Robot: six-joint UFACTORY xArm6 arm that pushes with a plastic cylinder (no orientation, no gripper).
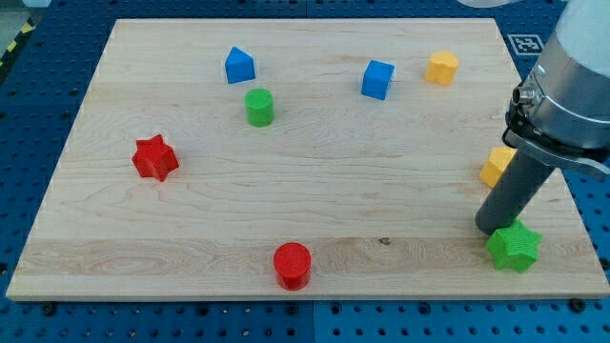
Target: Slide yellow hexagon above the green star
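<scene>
Wooden board (315, 191) on a blue perforated table (38, 114), eight blocks and one rod present. Yellow block (441, 68): right side, partly hidden behind the rod, shape unclear, a short way above the green star (515, 247), lying at about 12 o'clock from it. Green star: near the board's bottom right corner. My tip (494, 229): resting at the star's 10 o'clock, touching or just beside it; which of the two cannot be told. The rod carries no jaws, so nothing is grasped or clenched. Second yellow block (496, 167): near the view's top right. Blue cube (377, 79): at 9 o'clock from the second yellow block, near it. Blue house-shaped block (239, 65): top, left of centre. Green cylinder (258, 107): at 5 o'clock from that blue block. Red star (154, 158): left side. Red cylinder (292, 265): bottom edge, near centre.
</scene>
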